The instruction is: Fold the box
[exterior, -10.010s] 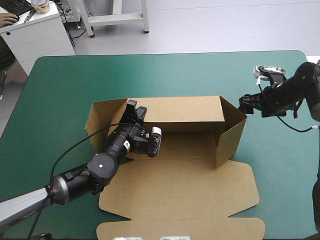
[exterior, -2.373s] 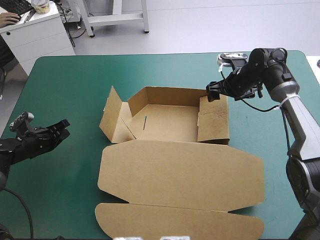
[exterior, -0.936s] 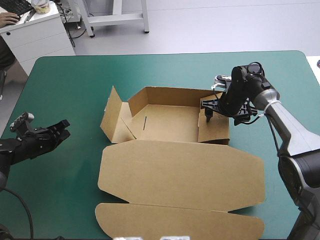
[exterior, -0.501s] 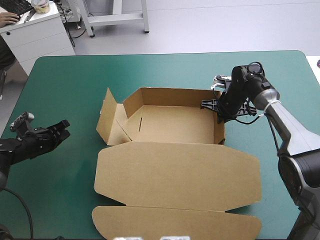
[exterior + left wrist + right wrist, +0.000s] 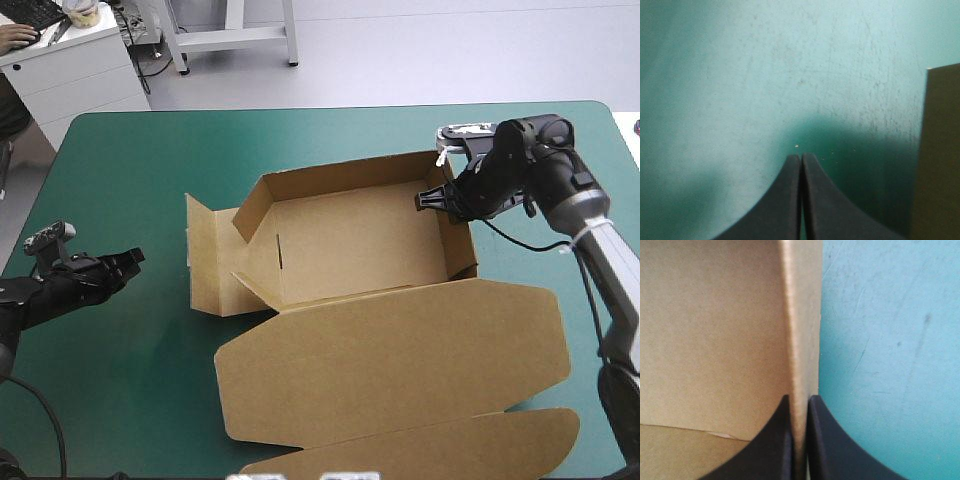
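right gripper point(image 5: 428, 200) jaws pinch the box point(image 5: 350, 240) by a side wall; left gripper point(image 5: 135, 258) jaws clenched empty.

far teal-green cover point(image 5: 300, 140) bare, box point(image 5: 350, 240) walls raised

Table point(image 5: 300, 140), teal-green cover: carries the box point(image 5: 350, 240), a brown open tray, lid spread flat. One tray wall sits between right gripper point(image 5: 432, 200) jaws. Bare cover ahead of left gripper point(image 5: 135, 257).
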Action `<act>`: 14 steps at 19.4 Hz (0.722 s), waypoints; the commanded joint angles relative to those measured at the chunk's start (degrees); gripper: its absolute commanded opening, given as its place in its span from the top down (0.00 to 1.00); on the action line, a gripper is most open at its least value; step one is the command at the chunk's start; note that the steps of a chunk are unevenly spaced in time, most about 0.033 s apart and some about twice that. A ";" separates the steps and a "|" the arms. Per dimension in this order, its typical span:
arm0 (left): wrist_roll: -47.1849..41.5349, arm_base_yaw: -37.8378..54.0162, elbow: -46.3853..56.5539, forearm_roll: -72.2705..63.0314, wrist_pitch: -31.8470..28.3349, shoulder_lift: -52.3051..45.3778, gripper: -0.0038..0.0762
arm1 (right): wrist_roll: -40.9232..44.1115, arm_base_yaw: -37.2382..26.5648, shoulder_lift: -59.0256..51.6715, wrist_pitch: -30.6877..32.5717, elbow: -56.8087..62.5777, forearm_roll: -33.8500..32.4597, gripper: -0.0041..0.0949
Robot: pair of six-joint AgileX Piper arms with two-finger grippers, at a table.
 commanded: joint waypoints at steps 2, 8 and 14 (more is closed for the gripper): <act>2.76 0.16 -1.35 -2.43 0.10 -1.53 0.96 | -3.61 -0.13 -10.50 -0.85 -2.09 2.63 0.96; 3.27 0.16 -1.46 -2.35 3.93 -1.53 0.92 | -7.51 -0.13 -18.36 -5.43 -2.09 11.69 0.98; 4.62 0.16 -1.46 -3.13 4.05 -1.53 0.23 | -8.99 -0.13 -17.88 -5.72 -2.09 11.92 0.98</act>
